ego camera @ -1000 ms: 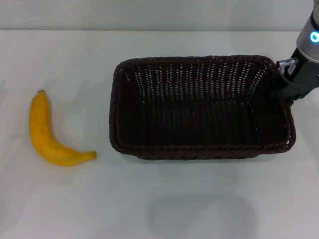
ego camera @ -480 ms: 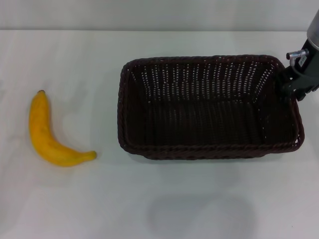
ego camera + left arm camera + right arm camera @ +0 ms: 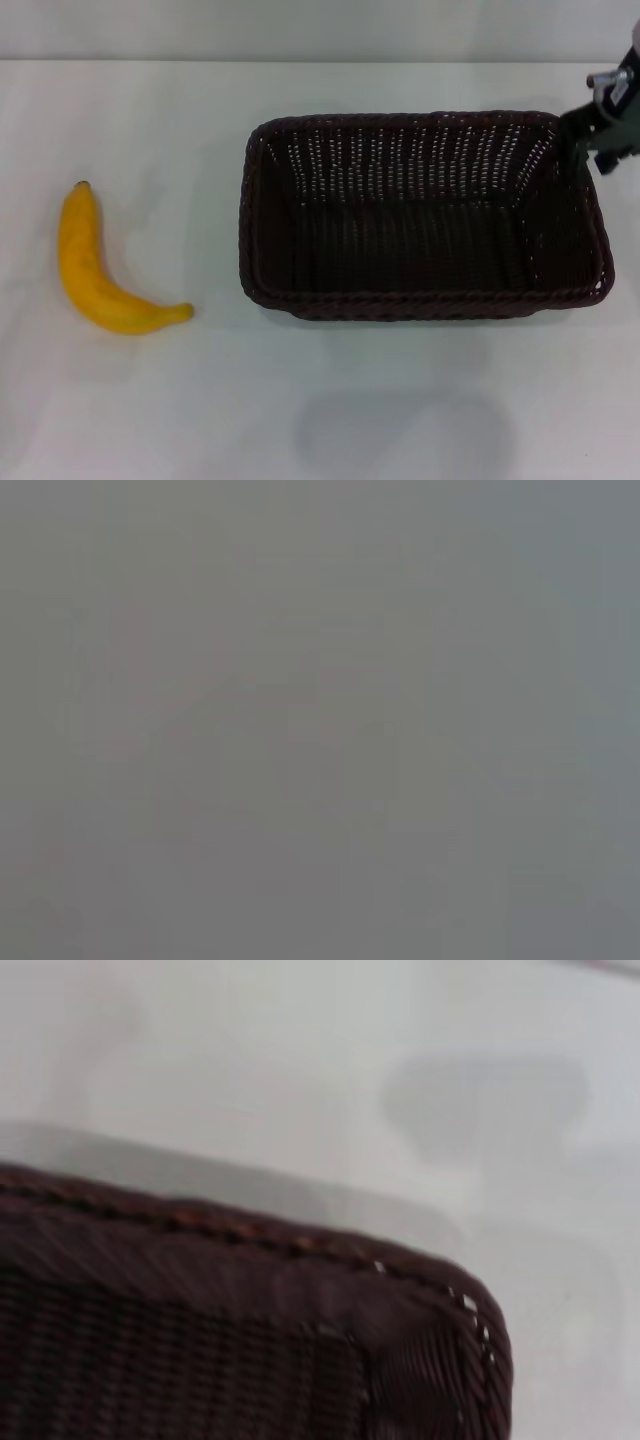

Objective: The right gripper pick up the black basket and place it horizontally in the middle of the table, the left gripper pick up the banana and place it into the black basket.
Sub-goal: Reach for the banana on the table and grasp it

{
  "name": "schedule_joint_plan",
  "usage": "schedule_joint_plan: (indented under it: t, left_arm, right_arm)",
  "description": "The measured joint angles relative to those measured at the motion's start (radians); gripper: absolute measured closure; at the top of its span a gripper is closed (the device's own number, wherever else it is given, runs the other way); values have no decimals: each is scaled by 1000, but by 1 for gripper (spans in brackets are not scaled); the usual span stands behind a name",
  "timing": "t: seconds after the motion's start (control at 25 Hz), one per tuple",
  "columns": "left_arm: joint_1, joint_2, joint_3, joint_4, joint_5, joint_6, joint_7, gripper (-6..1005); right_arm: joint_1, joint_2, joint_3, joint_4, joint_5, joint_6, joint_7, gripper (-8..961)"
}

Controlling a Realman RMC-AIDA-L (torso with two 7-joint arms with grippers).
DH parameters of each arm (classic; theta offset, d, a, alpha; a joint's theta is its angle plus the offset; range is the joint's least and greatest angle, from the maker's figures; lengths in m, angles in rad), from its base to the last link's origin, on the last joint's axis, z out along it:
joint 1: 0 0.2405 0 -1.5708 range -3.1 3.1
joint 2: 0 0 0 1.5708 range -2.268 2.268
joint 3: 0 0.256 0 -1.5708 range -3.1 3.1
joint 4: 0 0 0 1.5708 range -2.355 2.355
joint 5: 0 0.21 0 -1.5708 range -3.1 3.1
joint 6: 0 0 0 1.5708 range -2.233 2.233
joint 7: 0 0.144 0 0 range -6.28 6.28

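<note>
The black basket (image 3: 425, 215) lies lengthwise across the white table (image 3: 320, 400), right of the middle, open side up and empty. The right gripper (image 3: 600, 140) is at the basket's far right corner, at the view's right edge; only part of it shows. The right wrist view shows a corner of the basket's braided rim (image 3: 300, 1250) over the table, with no fingers in sight. The banana (image 3: 95, 265) lies on the table at the left, well apart from the basket, stem tip pointing away from me. The left gripper is out of view; the left wrist view is plain grey.
A faint grey shadow (image 3: 400, 430) falls on the table in front of the basket. Bare table lies between the banana and the basket. The table's far edge (image 3: 300, 60) runs along the top.
The basket slid to the right with the right gripper, then nearly stopped. The gripper has moved further back and right, toward the view's edge. The banana has not moved.
</note>
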Motion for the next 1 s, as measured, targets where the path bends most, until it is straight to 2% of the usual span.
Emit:
schedule_joint_plan:
  t: [0.12, 0.24, 0.32, 0.36, 0.48, 0.6, 0.72, 0.76, 0.88, 1.0]
  left_arm:
    - [9, 3, -1, 2, -13, 1, -4, 138]
    - [6, 5, 1, 4, -9, 2, -23, 139]
    - [2, 12, 7, 12, 6, 11, -80, 139]
    - [2, 15, 8, 21, 18, 18, -112, 139]
    - [14, 24, 10, 114, 117, 77, -286, 139]
    - [33, 20, 10, 275, 286, 178, -526, 139]
    - [37, 17, 10, 429, 502, 268, -833, 139]
    - [30, 19, 10, 494, 615, 289, -981, 139]
    - [2, 30, 11, 629, 877, 298, -1306, 139]
    - [-36, 37, 11, 766, 1157, 246, -1601, 139]
  right_arm:
    - [-32, -1, 22, -88, 8, -3, -3, 654]
    - [-104, 2, 47, -210, 4, -38, -37, 654]
    - [-162, 12, 76, -270, -2, -90, -88, 653]
    - [-203, 25, 96, -300, -10, -127, -126, 653]
    - [-309, 42, 120, -363, -33, -258, -211, 653]
    - [-445, 43, 108, -404, -10, -466, -307, 652]
    - [-565, 43, 78, -403, 77, -716, -435, 644]
    - [-598, 42, 67, -395, 106, -795, -479, 642]
    - [-686, 41, 19, -325, 220, -1038, -631, 634]
    - [-722, 38, -32, -186, 372, -1267, -820, 626]
